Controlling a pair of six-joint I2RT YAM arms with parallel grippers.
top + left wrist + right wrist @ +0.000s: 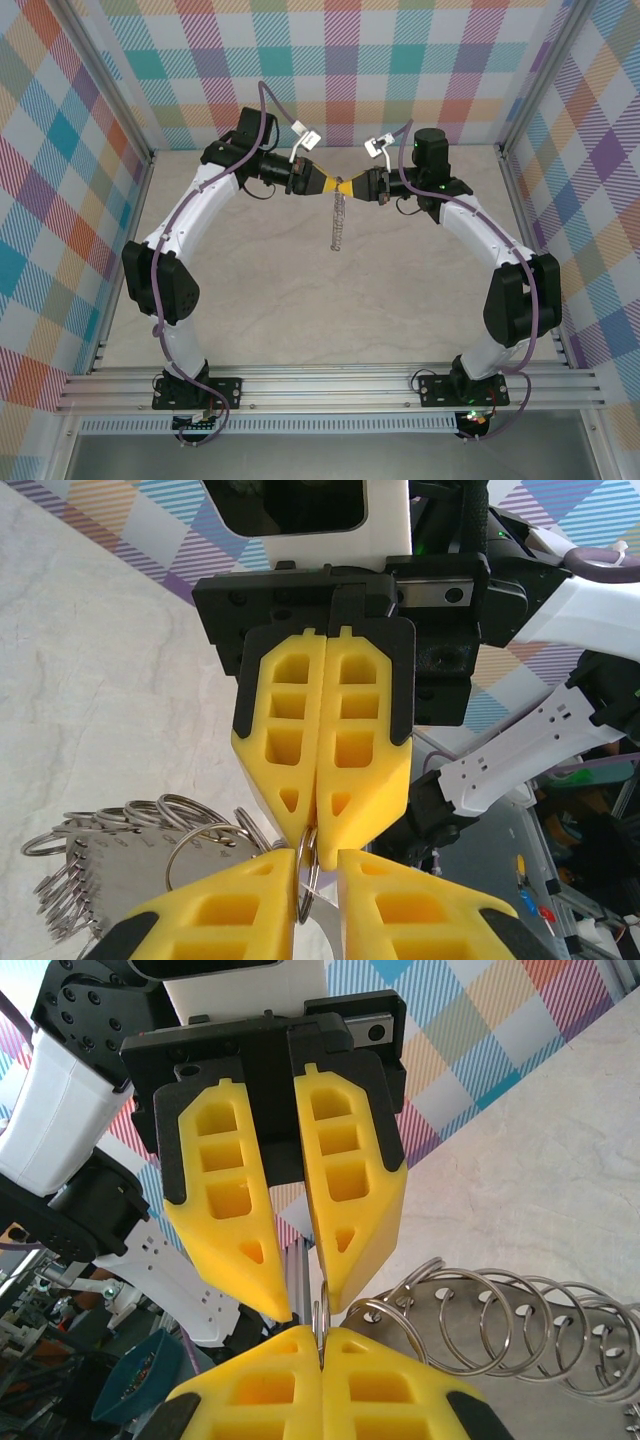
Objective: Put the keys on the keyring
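Note:
Both grippers meet tip to tip high above the back middle of the table. My right gripper is shut on the keyring, a thin split ring standing edge-on in its yellow pads. My left gripper is open by a narrow gap around the same ring, which lies against one finger only. A metal plate strung with several more rings hangs from it. A pale lilac bit with a silvery edge sits behind the ring; I cannot tell whether it is the key.
The pale marbled table lies well below the grippers. Aluminium rails run along the near edge and up the corners, and checked cloth walls close in the sides and back. A blue bin stands outside the frame.

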